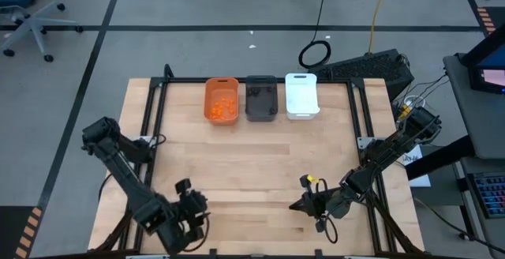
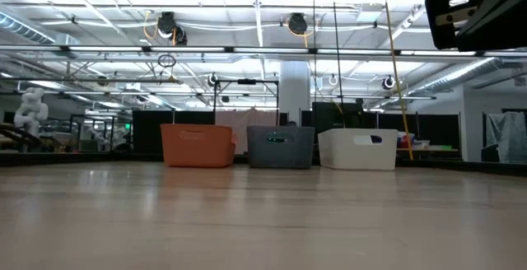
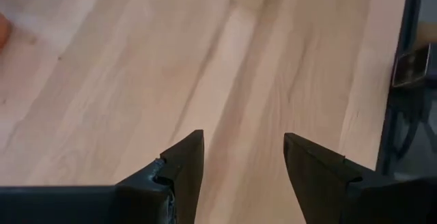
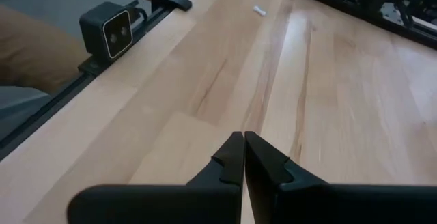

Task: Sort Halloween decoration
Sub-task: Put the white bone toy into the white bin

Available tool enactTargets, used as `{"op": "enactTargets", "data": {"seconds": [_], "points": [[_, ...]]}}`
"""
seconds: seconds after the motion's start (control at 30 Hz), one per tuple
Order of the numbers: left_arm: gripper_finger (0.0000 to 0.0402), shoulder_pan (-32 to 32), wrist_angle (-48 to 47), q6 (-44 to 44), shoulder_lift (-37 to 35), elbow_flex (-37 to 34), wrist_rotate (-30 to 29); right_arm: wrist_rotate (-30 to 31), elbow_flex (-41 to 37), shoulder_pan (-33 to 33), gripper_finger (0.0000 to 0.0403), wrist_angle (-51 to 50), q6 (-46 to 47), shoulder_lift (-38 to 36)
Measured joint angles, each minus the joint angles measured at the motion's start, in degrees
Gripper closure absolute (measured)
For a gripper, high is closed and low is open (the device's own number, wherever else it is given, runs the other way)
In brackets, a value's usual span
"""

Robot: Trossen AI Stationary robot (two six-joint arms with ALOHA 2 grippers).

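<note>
Left gripper [image 3: 243, 157] jaws open — nothing between; right gripper [image 4: 244, 157] jaws closed, empty — orange pieces [image 1: 222, 107] in orange bin [image 1: 222, 84].

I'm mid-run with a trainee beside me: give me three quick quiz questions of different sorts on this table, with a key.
1. True or false: the right gripper is shut with nothing between its fingers.
2. Which rectangular plastic bin stands in the middle of the row? A) orange plastic bin B) dark grey plastic bin C) white plastic bin
3. Fill in: the small orange decoration pieces lie in the ____ bin.

Key: 1 true. 2 B. 3 orange.

The open left gripper hovers over bare wooden table, near its front edge.
</note>
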Motion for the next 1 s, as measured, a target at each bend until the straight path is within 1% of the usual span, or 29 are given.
{"op": "enactTargets", "data": {"seconds": [0.1, 0.17, 0.3, 0.37, 0.57, 0.7, 0.8, 0.87, 1.0], "points": [[0.0203, -2.5, -0.2, 0.2, 2.3, 0.0, 0.1, -0.1, 0.0, 0.0, 0.0403, 0.1, 0.4, 0.0], [0.0203, -3.8, -0.9, 3.4, 4.0, 0.0, 1.3, -0.2, 0.0, 0.0, 0.0403, 0.1, 1.1, 0.0], [0.0203, -5.1, -3.3, 7.2, 6.7, 0.0, 7.6, -0.2, 0.0, 0.2, 0.0403, 0.1, 3.0, 0.0], [0.0203, -5.1, -3.8, 10.2, 7.8, -0.1, 10.9, -1.1, 0.0, 0.2, 0.0403, 0.0, 4.2, 0.0], [0.0203, -3.7, -3.9, 23.8, 10.7, -0.1, 20.3, -7.1, 0.0, 0.3, 0.0403, 0.0, 7.5, 0.0], [0.0203, -1.5, -4.9, 26.4, 11.2, -0.1, 22.4, -7.7, 0.0, 1.5, 0.0403, -0.4, 9.2, 0.5], [0.0203, -0.5, -4.9, 20.8, 11.3, -0.1, 22.4, -7.7, 0.0, 2.3, 0.0403, -0.3, 9.4, 1.0], [0.0203, -0.4, -5.1, 13.3, 11.3, -0.1, 20.7, -7.7, 0.0, 2.7, 0.0403, -0.5, 9.4, 1.3], [0.0203, -2.7, -5.0, -4.8, 11.3, -0.1, 14.3, -7.7, 0.0, 2.8, 0.0403, -0.4, 9.4, 1.3]]}}
